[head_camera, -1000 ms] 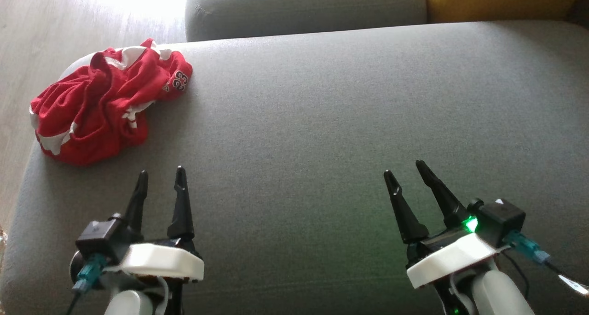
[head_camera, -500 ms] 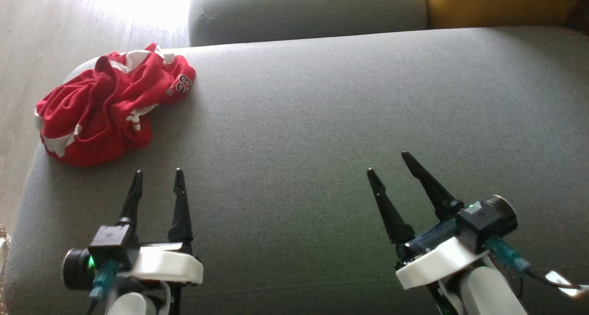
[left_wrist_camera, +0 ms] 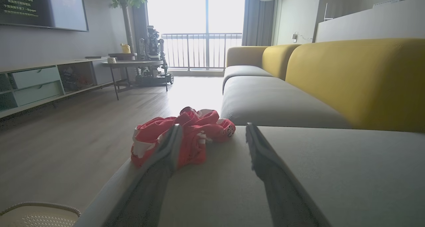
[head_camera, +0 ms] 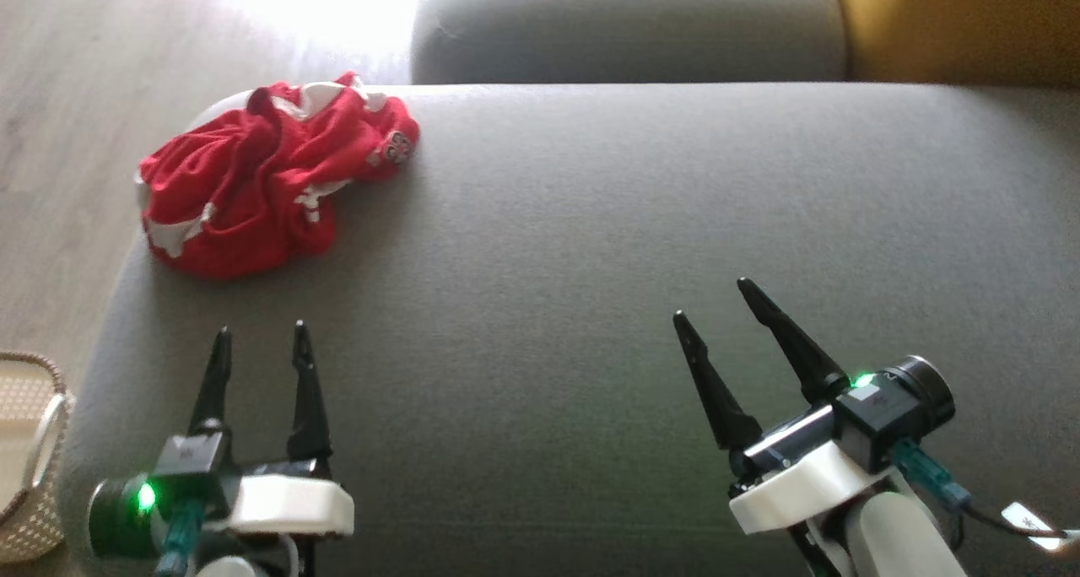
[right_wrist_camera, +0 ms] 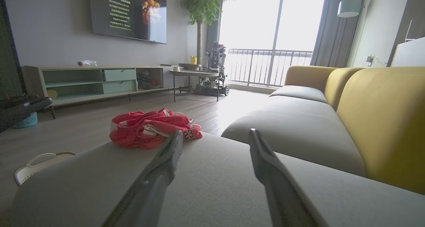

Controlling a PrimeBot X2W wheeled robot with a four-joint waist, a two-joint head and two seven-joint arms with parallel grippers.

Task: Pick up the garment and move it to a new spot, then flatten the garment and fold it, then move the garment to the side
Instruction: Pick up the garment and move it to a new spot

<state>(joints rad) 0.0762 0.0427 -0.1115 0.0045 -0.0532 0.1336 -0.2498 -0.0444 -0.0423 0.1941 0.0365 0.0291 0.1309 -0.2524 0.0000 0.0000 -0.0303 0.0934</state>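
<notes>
Head view, shift: the whole picture has slid rightward against a second ago. Read that as the camera turning left, not as anything on the sofa moving.
Garment: the red garment [head_camera: 270, 193] with white trim lies in the same crumpled heap at the far left corner of the sofa seat [head_camera: 591, 265], right at the edge above the floor [head_camera: 67, 96].
Newly in view: a pale woven basket [head_camera: 38, 362] at the lower left, standing on the floor beside the sofa.
Left gripper: your left gripper [head_camera: 260, 345] has its jaws released and holds nothing. It sits low over the seat, pointing toward the garment but well short of it.
Right gripper: your right gripper [head_camera: 710, 299] also has its jaws released and empty. It leans left over the right part of the seat, well apart from the garment, and its wrist seems to have rolled a little since a second ago.
Meaning for the task: the pick-up has not begun. The turn brings the garment nearer the middle of your view, and the left arm looks the better placed to reach it.
Surface: soft grey woven fabric. The wide stretch to the right of the garment should give you room to flatten and fold.
Room: a yellow backrest [left_wrist_camera: 348, 81] behind the seat, a wall television [right_wrist_camera: 127, 14], a low cabinet [right_wrist_camera: 89, 81], a potted plant [right_wrist_camera: 201, 8], and a bright window [right_wrist_camera: 265, 31] whose glare washes out the floor.
</notes>
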